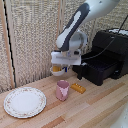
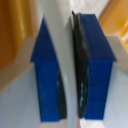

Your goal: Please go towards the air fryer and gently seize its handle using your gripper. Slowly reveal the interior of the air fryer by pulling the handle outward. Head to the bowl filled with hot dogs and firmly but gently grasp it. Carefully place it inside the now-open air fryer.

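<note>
The black air fryer (image 1: 111, 50) stands at the exterior view's right, its front drawer (image 1: 96, 71) pulled out toward the middle. I can make out the dark handle at the drawer's left front end. My gripper (image 1: 61, 61) hangs above the table just left of the drawer, shut on the rim of the small whitish bowl (image 1: 58, 69). Yellow-orange hot dogs (image 1: 56, 67) show inside it. In the wrist view the two blue pads (image 2: 47, 80) clamp a thin pale bowl wall (image 2: 62, 55), with orange blurs on either side.
A pink cup (image 1: 62, 90) stands on the wooden table below the gripper. A yellow-orange stick (image 1: 77, 88) lies beside it. A big floral-rimmed plate (image 1: 25, 101) sits at the exterior view's left. A woven screen backs the scene.
</note>
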